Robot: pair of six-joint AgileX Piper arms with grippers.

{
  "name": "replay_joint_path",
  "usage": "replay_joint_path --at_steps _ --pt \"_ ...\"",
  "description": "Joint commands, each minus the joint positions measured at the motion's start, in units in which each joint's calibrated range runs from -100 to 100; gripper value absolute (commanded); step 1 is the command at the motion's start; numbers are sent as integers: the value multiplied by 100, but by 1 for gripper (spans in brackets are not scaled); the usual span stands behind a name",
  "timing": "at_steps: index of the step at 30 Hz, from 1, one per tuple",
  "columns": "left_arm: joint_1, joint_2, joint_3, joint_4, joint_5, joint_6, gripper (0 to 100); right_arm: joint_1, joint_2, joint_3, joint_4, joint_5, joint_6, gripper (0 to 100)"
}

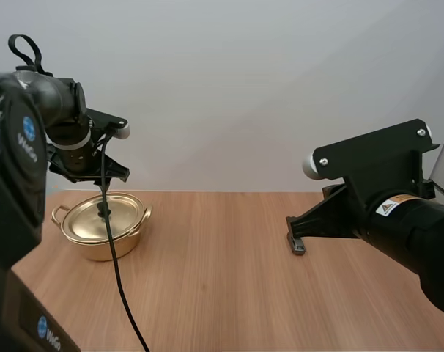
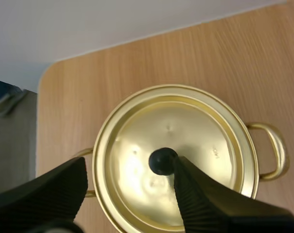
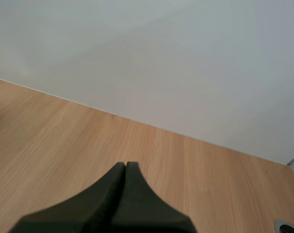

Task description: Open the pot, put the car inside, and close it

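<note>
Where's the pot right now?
In the high view the pot sits on the far left of the table, lid on, directly below the left end effector, which is open above the black knob.

Your high view looks forward and down over the table (image 1: 229,279) from behind the arms. It shares the pot (image 2: 195,131) with your left wrist view, which looks down from close above, between the left fingers (image 2: 210,204). Your right wrist view skims the table beyond the right fingers (image 3: 122,199).
</note>
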Motion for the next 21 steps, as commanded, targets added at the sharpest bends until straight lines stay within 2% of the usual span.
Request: replay_joint_path --at_steps 1,7,16,21 --pt "-3 839 -54 3 454 75 86 -30 2 1 1 2 1 0" --pt "-3 1220 -54 -6 481 111 86 -91 2 1 1 18 1 0" --pt "-3 1219 -60 -254 -287 234 86 -157 2 1 45 65 -24 0" --pt "-3 1206 -117 -234 -612 234 77 -176 2 1 172 126 -107 0"
